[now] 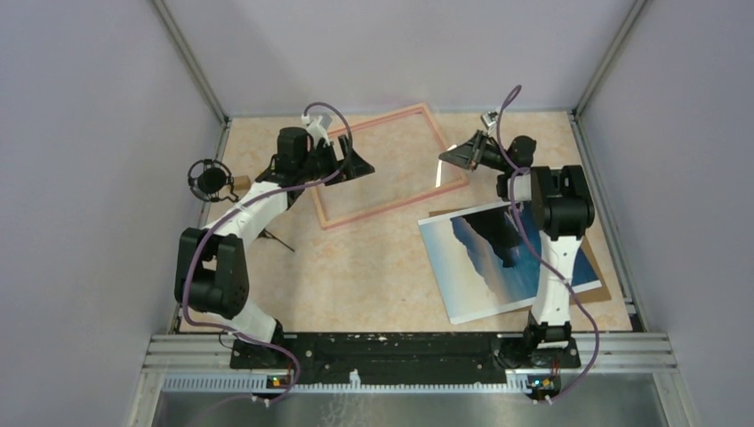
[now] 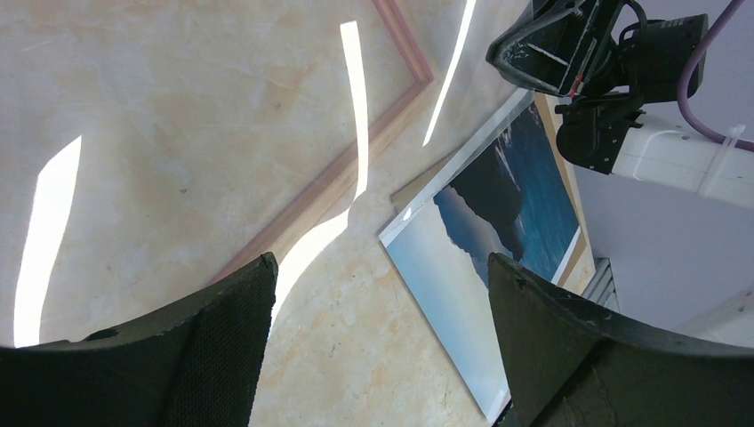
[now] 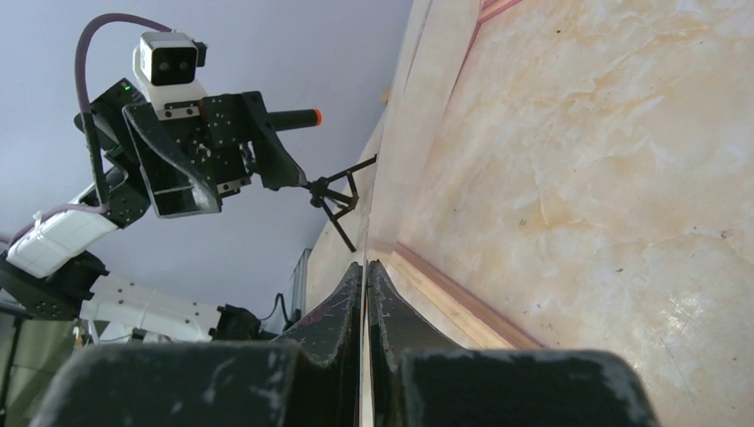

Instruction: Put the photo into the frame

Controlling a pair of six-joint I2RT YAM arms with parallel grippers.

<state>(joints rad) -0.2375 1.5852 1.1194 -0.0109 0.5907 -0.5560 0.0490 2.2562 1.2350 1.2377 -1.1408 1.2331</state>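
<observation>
Top view, clock directions with 12 at the far wall.

- The frame (image 1: 391, 205) lay flat on the counter (image 1: 356, 276) toward 12 o'clock, skewed, with bare counter showing inside its rails.
- The photo (image 1: 480, 271) lay picture side up toward 4 o'clock of the frame and outside it. It rested on a brown backing board (image 1: 601, 290) that showed along its far and right edges. The photo's far-left corner sat near the frame's near rail but apart from it.
- Left tool (image 1: 354, 163): fingers stood wide apart, holding nothing. It hung over the frame's 9 o'clock end, just inside the left rail. From this tool the photo lay toward 4 o'clock, well apart. In the left wrist view the near rail and the photo's corner showed between the two pads (image 2: 381, 267).
- Right tool (image 1: 447, 158): fingers pressed together, a thin clear sheet clamped between them. Its tip hung over the frame's 3 o'clock rail. The right wrist view (image 3: 364, 271) made the tip look close to a rail, but it was raised well clear of the wood.
- From the right tool the photo lay toward 6 o'clock, near but not touched. The right arm's upper link crossed above the photo's right part and hid some of it.
</observation>
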